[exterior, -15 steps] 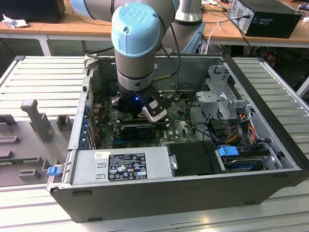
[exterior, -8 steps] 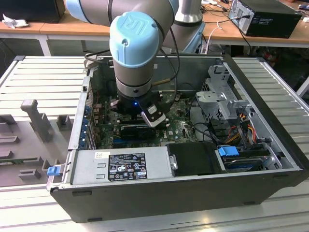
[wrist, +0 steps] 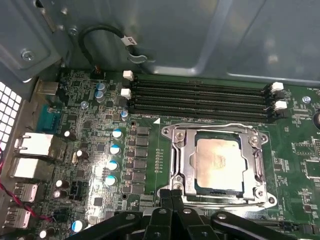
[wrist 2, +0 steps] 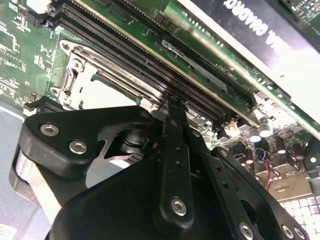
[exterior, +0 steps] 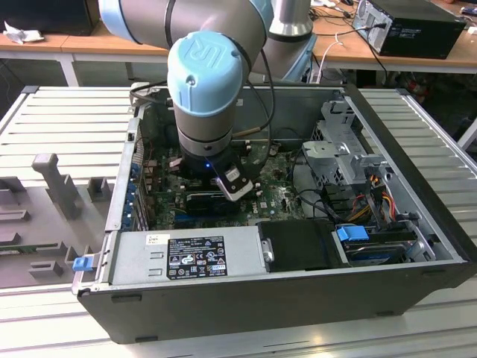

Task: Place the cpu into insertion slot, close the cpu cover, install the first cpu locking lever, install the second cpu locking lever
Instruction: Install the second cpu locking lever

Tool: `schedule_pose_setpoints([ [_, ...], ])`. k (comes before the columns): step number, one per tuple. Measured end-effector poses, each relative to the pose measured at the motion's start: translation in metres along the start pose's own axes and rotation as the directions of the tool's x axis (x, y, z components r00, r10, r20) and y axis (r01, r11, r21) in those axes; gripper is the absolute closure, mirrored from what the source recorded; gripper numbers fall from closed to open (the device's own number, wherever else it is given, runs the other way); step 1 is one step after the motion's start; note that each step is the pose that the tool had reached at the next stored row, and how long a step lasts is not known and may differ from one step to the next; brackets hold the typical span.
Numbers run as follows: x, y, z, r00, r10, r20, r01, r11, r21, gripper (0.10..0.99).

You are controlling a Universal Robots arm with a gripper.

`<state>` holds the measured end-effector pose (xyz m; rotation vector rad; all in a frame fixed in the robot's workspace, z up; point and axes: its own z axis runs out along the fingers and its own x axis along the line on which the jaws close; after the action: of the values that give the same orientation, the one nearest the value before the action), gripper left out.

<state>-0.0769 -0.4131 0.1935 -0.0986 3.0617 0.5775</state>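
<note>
1. The gripper (wrist: 172, 192) has its fingers (wrist 2: 172, 112) drawn together into a narrow pair with nothing between them. In the first wrist view the two tips meet at the near edge of the socket, touching or almost touching the metal there; whether they press on a lever end I cannot tell.

2. Just beyond the tips lies the insertion slot (wrist: 218, 162), set in the green motherboard (wrist: 90, 165). The cpu (wrist: 218, 159) sits flat inside it, its pale metal top showing through the window of the cpu cover (wrist: 181, 162), which lies down over the socket rather than standing open.

3. Judging from this, placing the chip and closing the cover look done. A thin locking lever (wrist: 220, 125) runs along the far edge of the cover and looks seated, though I would not swear to it. The state of the other lever is unclear from these pictures, so at least part of the lever work may remain.

4. The first wrist view gives the socket square-on, with the memory slots (wrist: 200, 95) behind it. The second wrist view looks across the gripper body and catches the socket (wrist 2: 100, 90) obliquely, showing the fingers closed in profile.

5. The exterior view shows the arm (exterior: 207, 89) reaching down at a slant into the open computer case (exterior: 417, 224), with the power supply (exterior: 186, 257) along the near wall.
</note>
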Motion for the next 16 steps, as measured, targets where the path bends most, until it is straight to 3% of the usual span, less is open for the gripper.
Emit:
schedule_pose_setpoints([
  [4, 0.0035, 0.0013, 0.0028, 1.0000, 0.000, 0.0004, 0.000, 1.0000, -0.007, 0.980],
  [10, 0.0074, 0.0013, 0.0038, 1.0000, 0.000, 0.0003, 0.000, 1.0000, -0.007, 0.980],
  [16, 0.0071, 0.0056, -0.0046, 1.0000, 0.000, 0.0005, 0.000, 1.0000, -0.007, 0.980],
])
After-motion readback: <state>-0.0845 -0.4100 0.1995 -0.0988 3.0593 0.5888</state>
